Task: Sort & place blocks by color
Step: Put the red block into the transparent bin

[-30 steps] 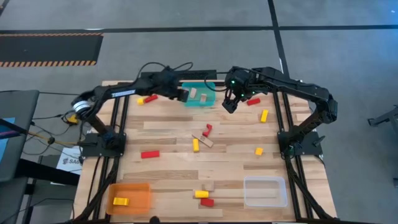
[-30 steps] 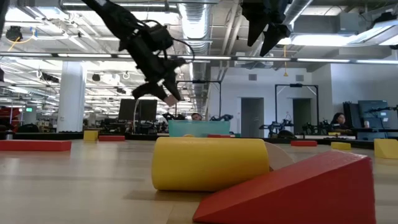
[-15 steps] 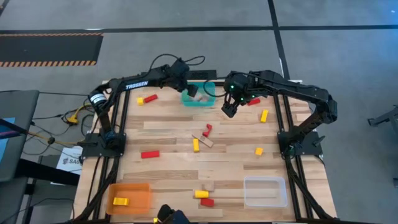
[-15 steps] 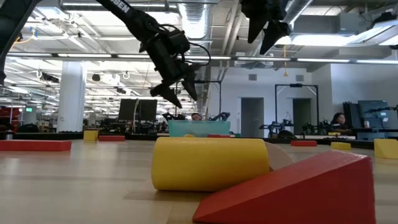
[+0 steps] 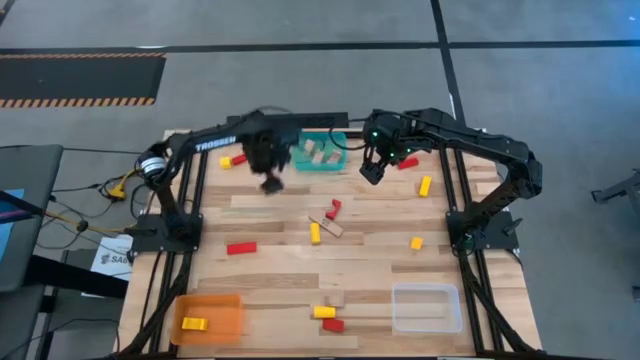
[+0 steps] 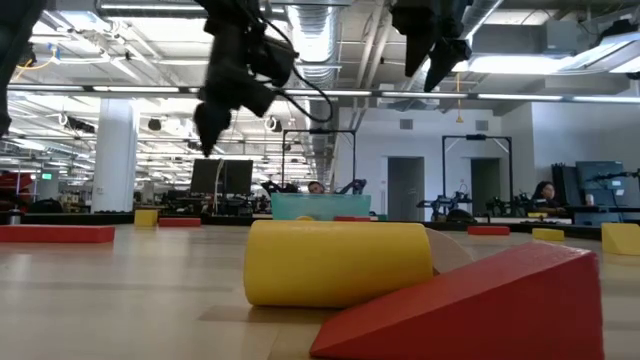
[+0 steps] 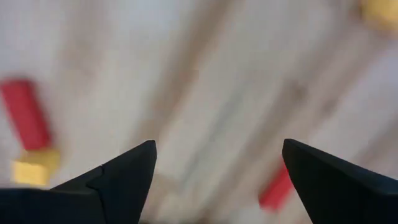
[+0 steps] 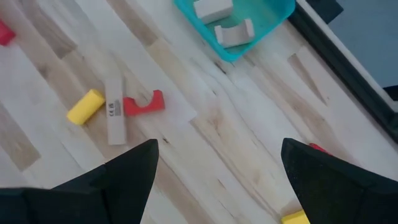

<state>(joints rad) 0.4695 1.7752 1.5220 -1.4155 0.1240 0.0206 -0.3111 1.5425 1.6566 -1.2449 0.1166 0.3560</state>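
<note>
Three tan blocks (image 5: pixel 318 152) dropped in teal bin (image 5: pixel 340 163) near desk's far edge, sorted by color. Both grippers, left (image 5: pixel 271 184) and right (image 5: pixel 370 173), up high, jaws apart, empty.

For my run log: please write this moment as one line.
left gripper: open, empty, beside teal bin | right gripper: open, empty, hovering | tan blocks: in teal bin
</note>
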